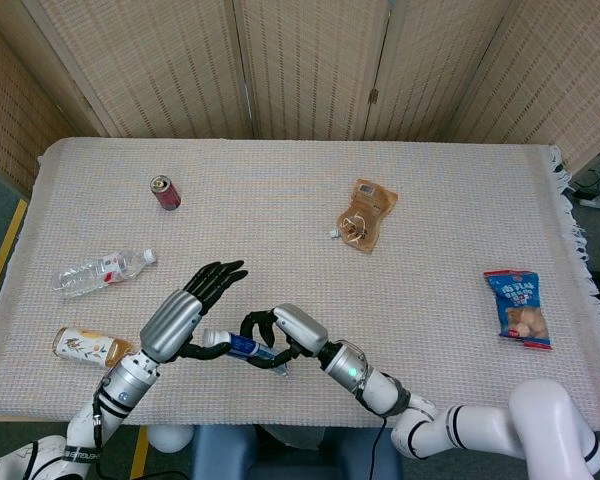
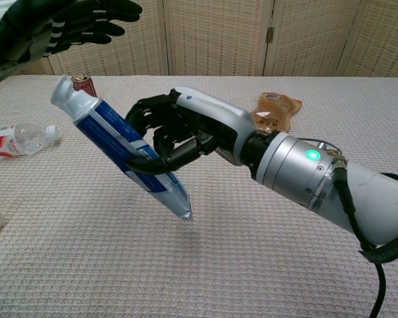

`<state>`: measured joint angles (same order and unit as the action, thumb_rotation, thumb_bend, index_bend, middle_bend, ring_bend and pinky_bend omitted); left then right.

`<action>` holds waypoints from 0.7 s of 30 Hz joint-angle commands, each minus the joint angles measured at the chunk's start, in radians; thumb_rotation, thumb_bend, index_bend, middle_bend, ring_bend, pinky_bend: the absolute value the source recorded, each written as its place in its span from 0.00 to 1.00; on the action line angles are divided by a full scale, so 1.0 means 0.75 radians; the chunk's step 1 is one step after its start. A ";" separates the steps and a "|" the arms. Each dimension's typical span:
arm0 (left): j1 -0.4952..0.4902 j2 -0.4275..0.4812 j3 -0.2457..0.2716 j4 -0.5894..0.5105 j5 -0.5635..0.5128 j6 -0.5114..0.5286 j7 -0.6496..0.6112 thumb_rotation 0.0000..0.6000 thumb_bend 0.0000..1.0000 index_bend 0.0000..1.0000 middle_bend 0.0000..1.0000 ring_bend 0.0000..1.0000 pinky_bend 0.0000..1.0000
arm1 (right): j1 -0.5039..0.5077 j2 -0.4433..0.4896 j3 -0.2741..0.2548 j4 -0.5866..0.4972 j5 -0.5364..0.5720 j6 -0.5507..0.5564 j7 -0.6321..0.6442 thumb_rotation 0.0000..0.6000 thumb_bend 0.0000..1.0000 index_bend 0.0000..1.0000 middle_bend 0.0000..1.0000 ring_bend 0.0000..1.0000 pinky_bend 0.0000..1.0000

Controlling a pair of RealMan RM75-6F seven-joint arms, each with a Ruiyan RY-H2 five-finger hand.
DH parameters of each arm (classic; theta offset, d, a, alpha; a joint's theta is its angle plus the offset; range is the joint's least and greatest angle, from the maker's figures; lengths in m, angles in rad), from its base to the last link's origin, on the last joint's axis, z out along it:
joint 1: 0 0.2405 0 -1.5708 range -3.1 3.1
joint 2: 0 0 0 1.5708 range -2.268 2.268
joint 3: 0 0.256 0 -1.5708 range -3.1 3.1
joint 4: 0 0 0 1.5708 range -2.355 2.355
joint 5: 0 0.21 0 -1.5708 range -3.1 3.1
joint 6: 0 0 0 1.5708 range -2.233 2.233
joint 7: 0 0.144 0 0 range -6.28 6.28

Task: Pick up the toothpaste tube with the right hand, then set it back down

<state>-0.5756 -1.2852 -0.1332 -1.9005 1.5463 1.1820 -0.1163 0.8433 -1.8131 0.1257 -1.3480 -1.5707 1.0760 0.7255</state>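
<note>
Now R hand (image 2: 179,129) grasping toothpaste tube (image 2: 123,154) above table, L hand (image 1: 192,303) released, fingers spread.

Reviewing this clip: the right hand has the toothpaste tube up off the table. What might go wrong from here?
1. The right hand grips the toothpaste tube near its lower half with the tube tilted, cap end high; it may pivot or slip in the fingers.
2. The left hand hovers open close beside the tube; the cap end could knock it during lowering.
3. Set down crimped end first, the tube would likely topple onto the table.
</note>
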 commanded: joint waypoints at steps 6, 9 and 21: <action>-0.010 -0.009 0.014 -0.010 -0.002 -0.017 0.054 0.00 0.13 0.03 0.06 0.01 0.00 | 0.000 -0.042 0.030 -0.003 0.031 0.002 -0.063 1.00 0.93 0.77 0.67 0.70 0.63; -0.011 -0.010 0.022 -0.018 0.007 -0.019 0.066 0.00 0.13 0.03 0.06 0.01 0.00 | 0.001 -0.051 0.037 -0.005 0.038 -0.001 -0.072 1.00 0.92 0.77 0.67 0.70 0.63; -0.032 -0.013 0.037 -0.037 -0.008 -0.064 0.128 0.00 0.13 0.03 0.06 0.01 0.00 | 0.004 -0.083 0.064 -0.013 0.043 0.011 -0.101 1.00 0.92 0.78 0.68 0.71 0.63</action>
<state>-0.5985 -1.2950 -0.1063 -1.9279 1.5418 1.1359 -0.0231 0.8464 -1.8755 0.1734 -1.3575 -1.5382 1.0842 0.6503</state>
